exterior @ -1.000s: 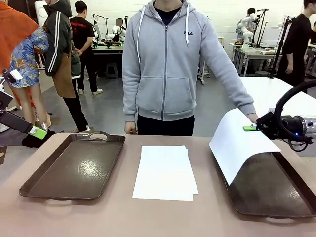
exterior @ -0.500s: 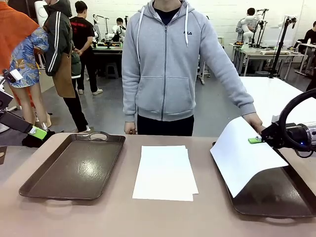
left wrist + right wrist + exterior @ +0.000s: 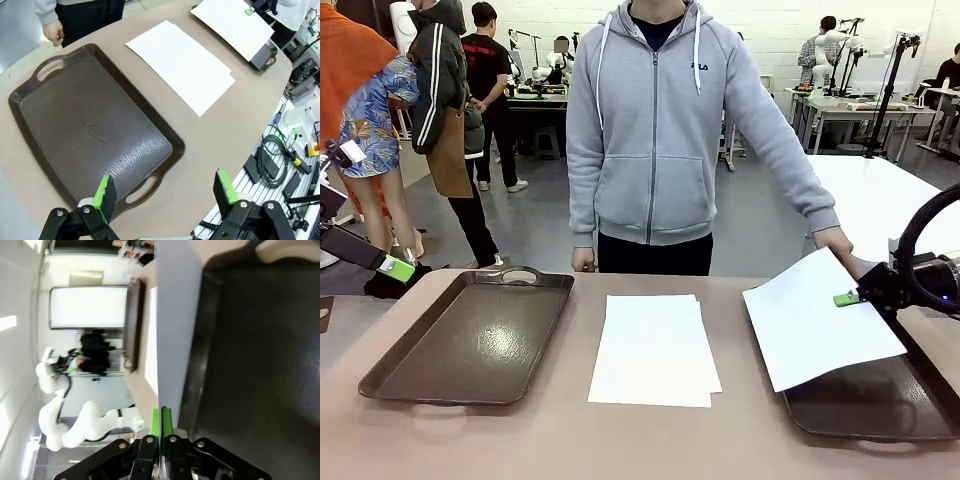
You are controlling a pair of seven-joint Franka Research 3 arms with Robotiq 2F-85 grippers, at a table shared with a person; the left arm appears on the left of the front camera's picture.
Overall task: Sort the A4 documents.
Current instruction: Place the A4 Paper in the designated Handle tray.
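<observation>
Left tray (image 3: pixel 470 340) is wide open, bare desk (image 3: pixel 570 440) strips either side of the paper stack (image 3: pixel 653 350); right tray (image 3: pixel 880 400) is mostly roofed by the raised sheet (image 3: pixel 815 325), with the person's hand (image 3: pixel 842 245) at its far corner

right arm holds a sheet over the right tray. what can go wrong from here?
1. The sheet is pinched by one edge in the right tool and overhangs the left rim of the right tray; released here, it may land askew.
2. The person's hand sits close to the tool; contact is possible.
3. The edge grip may slip or crease the paper.
</observation>
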